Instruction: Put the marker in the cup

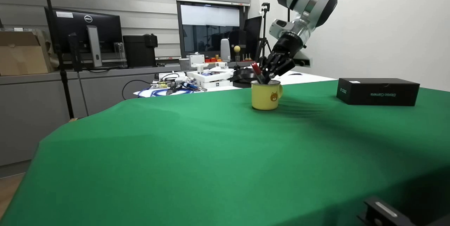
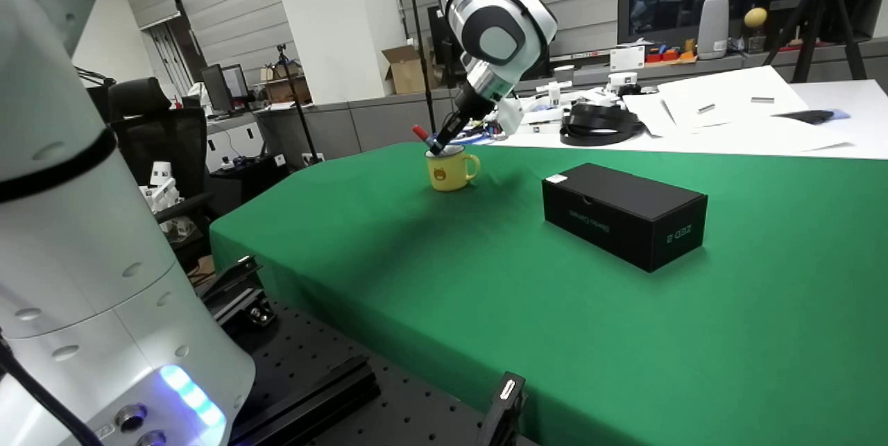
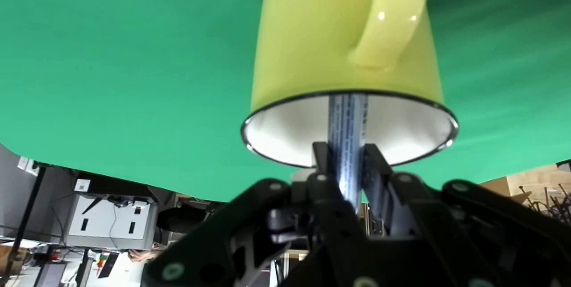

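Observation:
The yellow cup (image 1: 261, 97) stands upright on the green table; it also shows in an exterior view (image 2: 449, 172) with its bear mark. In the wrist view the cup (image 3: 308, 41) appears upside down, its white inside visible. The marker (image 1: 256, 68) is tilted, with its red end up and out of the cup. In an exterior view its red end (image 2: 420, 132) shows left of the fingers. In the wrist view its pale blue printed body (image 3: 348, 119) reaches into the cup mouth; its lower tip is hidden. My gripper (image 3: 345, 151) is opening around the marker, fingertips at the cup's rim.
A black box (image 1: 378, 92) lies on the green table and also shows in an exterior view (image 2: 624, 210). A white table (image 2: 860, 113) with papers, a black coil and clutter stands behind. Black clamps (image 2: 503, 408) sit at the table's edge by the robot base.

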Robot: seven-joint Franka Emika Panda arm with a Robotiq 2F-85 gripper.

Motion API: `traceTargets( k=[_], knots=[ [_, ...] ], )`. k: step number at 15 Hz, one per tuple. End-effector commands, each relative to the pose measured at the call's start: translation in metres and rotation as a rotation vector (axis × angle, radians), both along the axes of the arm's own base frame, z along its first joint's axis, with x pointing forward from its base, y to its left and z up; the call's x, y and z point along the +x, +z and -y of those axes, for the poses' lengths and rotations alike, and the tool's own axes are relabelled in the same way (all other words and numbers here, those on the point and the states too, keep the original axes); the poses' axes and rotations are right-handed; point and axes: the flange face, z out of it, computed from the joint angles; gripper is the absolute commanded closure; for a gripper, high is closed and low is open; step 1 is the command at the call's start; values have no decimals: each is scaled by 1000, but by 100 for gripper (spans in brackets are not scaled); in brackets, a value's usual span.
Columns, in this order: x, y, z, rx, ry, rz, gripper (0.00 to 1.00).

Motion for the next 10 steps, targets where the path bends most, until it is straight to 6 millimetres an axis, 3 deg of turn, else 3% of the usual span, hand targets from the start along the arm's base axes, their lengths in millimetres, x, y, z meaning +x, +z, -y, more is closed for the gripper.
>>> traceTargets(
  k=[1,8,10],
  knots=[
    [15,0,-3,26,7,-9,47],
    [32,47,-13,27,25,63,1],
    [34,64,-15,28,33,84,0]
  ],
)
